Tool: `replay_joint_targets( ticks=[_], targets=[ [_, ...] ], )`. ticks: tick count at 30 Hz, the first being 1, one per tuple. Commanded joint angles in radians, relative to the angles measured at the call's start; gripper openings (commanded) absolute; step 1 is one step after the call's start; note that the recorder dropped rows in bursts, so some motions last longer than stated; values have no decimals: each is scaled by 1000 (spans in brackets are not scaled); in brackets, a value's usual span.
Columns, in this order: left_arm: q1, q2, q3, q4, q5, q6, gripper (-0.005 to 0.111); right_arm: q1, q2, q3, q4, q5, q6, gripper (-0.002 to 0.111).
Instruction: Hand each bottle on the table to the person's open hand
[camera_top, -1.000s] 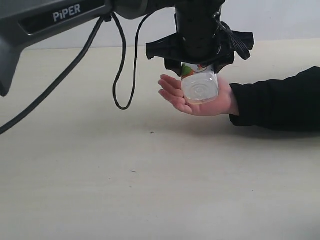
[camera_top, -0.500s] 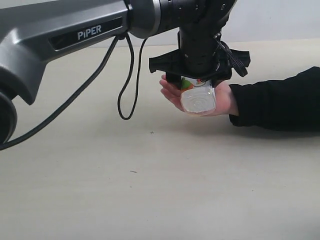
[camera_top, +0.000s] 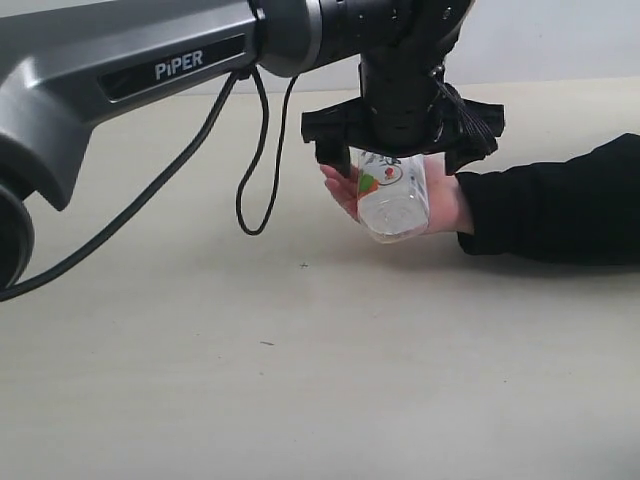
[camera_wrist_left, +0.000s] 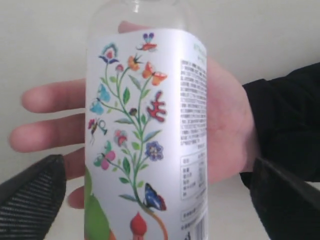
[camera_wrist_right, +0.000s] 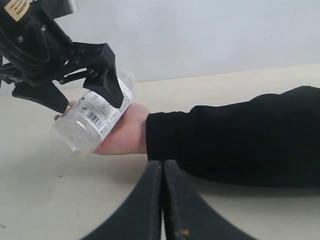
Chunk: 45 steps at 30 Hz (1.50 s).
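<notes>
The clear squarish bottle with the white floral label lies tilted on the person's open hand, palm up above the table. My left gripper hangs just over it, open, its fingers spread well clear of the bottle's sides. My right gripper is shut on nothing, well above the table, pointing nearly level. No other bottles show.
The person's black-sleeved arm lies across the right of the table. A black cable loops down from the left arm beside the hand. A pale wall stands behind the table.
My left gripper has opened and let go of the floral bottle. The bottle has settled a little lower on the palm, its tilt slightly changed.
</notes>
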Motion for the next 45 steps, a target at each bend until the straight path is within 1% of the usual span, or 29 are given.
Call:
replay_joint_targets(
  ticks=[1, 6, 9, 12, 14, 15, 16, 17, 18, 19, 20, 21, 23, 24, 25, 26, 28, 30, 32, 35, 40, 43, 45],
  targets=[
    [-4, -22, -1, -3, -1, 98, 97, 1, -4, 5, 0, -7, -1, 0],
    [-4, -63, -22, 5, -6, 234, 97, 1, -4, 5, 0, -7, -1, 0],
    [-4, -99, -23, 1, -20, 370, 97, 1, -4, 5, 0, -7, -1, 0],
    [-8, -131, -23, -25, -23, 555, 97, 1, -4, 5, 0, -7, -1, 0],
    [-12, -150, -23, -72, -16, 654, 94, 1, -4, 5, 0, -7, -1, 0],
    [-12, -156, -23, -93, -16, 689, 90, 1, -4, 5, 0, -7, -1, 0],
    [-14, -165, -23, -118, -23, 719, 83, 1, -4, 5, 0, -7, -1, 0],
    [-14, -172, -23, -141, -31, 747, 74, 1, -4, 5, 0, -7, -1, 0],
    [-14, -182, -23, -199, -61, 806, 45, 1, -4, 5, 0, -7, -1, 0],
    [-14, -187, -18, -220, -76, 829, 31, 1, -4, 5, 0, -7, -1, 0],
    [-14, -199, -1, -275, -115, 866, 1, 1, -4, 5, 0, -7, -1, 0],
    [-14, -204, 12, -304, -134, 896, 3, 1, -4, 5, 0, -7, -1, 0],
    [-14, -224, 72, -414, -195, 988, 1, 1, -4, 5, 0, -7, -1, 0],
    [-14, -243, 126, -501, -231, 1070, 0, 1, -4, 5, 0, -7, -1, 0],
    [-13, -254, 162, -539, -261, 1118, 0, 1, -4, 5, 0, -7, -1, 0],
    [-13, -279, 241, -602, -321, 1203, 0, 1, -4, 5, 0, -7, -1, 0],
    [-5, -334, 356, -652, -411, 1273, 0, 1, -4, 5, 0, -7, -1, 0],
    [9, -413, 495, -660, -525, 1285, 0, 1, -4, 5, 0, -7, -1, 0],
    [42, -525, 669, -664, -667, 1292, 0, 1, -4, 5, 0, -7, -1, 0],
    [95, -717, 1000, -676, -948, 1293, 0, 1, -4, 5, 0, -7, -1, 0],
    [146, -924, 1322, -707, -1317, 1253, 0, 1, -4, 5, 0, -7, -1, 0],
    [160, -1035, 1473, -714, -1529, 1214, 0, 1, -4, 5, 0, -7, -1, 0],
    [166, -1089, 1557, -718, -1641, 1189, 0, 1, -4, 5, 0, -7, -1, 0]
  ],
)
